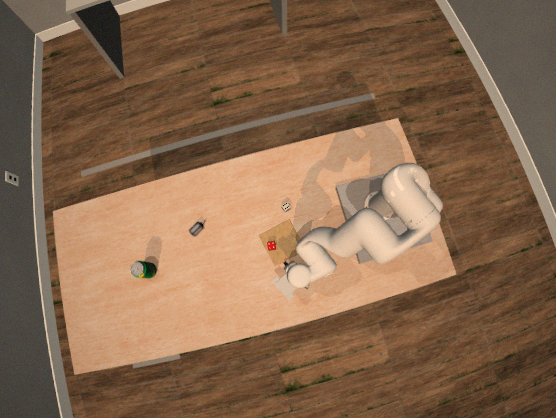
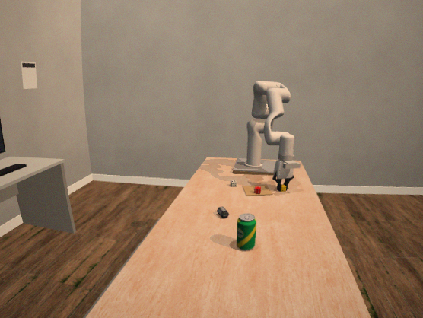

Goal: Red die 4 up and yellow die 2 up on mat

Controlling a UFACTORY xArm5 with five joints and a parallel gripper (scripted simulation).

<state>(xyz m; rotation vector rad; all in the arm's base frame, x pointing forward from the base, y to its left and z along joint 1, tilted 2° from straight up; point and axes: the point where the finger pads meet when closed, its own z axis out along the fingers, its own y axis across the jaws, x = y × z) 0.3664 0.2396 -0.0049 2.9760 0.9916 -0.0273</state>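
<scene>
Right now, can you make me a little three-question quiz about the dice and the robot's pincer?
1. True or false: the red die sits on the mat.
2. What is the pincer shut on?
A. the white die
B. the yellow die
C. the green can
3. Fill in: the white die rests on the ______, off the mat.

Key
1. True.
2. B, the yellow die, which is beside the mat, not on it.
3. Table. The green can and a small dark object stand on it too, farther from the arm.
</scene>
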